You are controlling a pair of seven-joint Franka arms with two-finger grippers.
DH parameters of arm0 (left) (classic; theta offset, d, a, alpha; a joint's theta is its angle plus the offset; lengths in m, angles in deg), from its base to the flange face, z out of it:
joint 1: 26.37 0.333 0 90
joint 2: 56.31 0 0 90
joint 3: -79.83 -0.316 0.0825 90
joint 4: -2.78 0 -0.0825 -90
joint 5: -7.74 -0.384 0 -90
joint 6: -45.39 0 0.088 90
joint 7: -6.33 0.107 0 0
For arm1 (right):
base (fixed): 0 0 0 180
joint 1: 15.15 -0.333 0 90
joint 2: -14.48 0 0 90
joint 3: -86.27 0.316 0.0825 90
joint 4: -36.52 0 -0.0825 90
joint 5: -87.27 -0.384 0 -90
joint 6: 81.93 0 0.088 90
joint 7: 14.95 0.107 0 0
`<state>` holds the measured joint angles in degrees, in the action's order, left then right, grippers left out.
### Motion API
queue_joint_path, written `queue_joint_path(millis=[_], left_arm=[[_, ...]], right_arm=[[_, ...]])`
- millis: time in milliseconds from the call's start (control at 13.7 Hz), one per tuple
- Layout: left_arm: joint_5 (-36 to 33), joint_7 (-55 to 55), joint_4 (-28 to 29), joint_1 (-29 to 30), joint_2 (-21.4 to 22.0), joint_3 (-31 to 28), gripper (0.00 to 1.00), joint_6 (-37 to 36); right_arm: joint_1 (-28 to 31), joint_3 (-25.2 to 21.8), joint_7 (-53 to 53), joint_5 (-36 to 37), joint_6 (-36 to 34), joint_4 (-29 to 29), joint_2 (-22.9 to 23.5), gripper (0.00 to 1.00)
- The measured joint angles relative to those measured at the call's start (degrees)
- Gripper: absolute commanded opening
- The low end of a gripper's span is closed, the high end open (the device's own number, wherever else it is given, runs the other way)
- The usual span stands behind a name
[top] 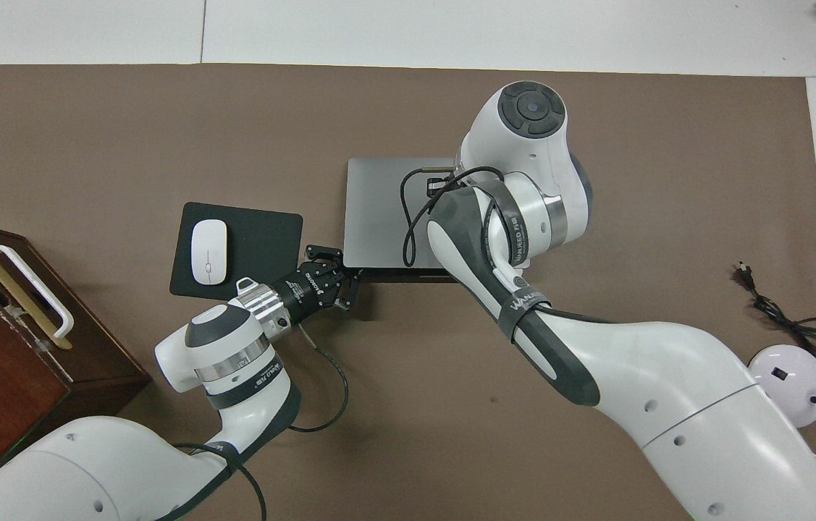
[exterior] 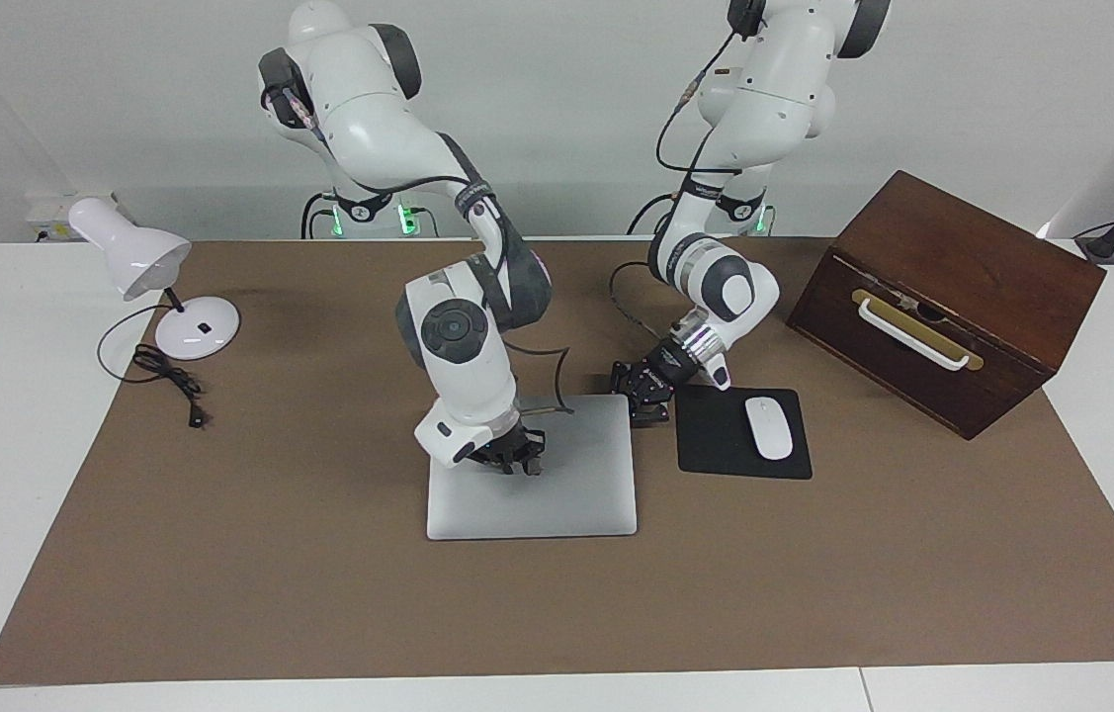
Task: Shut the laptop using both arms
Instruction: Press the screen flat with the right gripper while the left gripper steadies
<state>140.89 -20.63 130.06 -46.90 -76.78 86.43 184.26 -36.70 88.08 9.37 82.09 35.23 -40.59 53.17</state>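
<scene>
The silver-grey laptop (exterior: pixel 566 494) lies on the brown mat with its lid down flat or almost flat; its keyboard is hidden. It also shows in the overhead view (top: pixel 377 210), with a thin dark strip along its edge nearest the robots. My right gripper (exterior: pixel 512 457) points down onto the lid and touches it or nearly does; in the overhead view my right wrist hides it. My left gripper (exterior: pixel 643 392) is low and shut beside the laptop's corner nearest the robots, toward the left arm's end. It also shows in the overhead view (top: pixel 331 278), just clear of that corner.
A black mouse pad (exterior: pixel 715 445) with a white mouse (exterior: pixel 769 427) lies beside the laptop toward the left arm's end. A brown wooden box (exterior: pixel 942 302) stands past it. A white desk lamp (exterior: pixel 136 259) and its cable (exterior: pixel 166 381) are at the right arm's end.
</scene>
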Motion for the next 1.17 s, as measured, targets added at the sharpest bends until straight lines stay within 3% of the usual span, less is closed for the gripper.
queue_joint_path(millis=[1165], left_arm=[[0.3,0.0,0.2,0.1,0.1,0.0,0.0,-0.2]], right_arm=[[0.0,0.0,0.0,0.0,-0.5,-1.9,-0.9,0.0]])
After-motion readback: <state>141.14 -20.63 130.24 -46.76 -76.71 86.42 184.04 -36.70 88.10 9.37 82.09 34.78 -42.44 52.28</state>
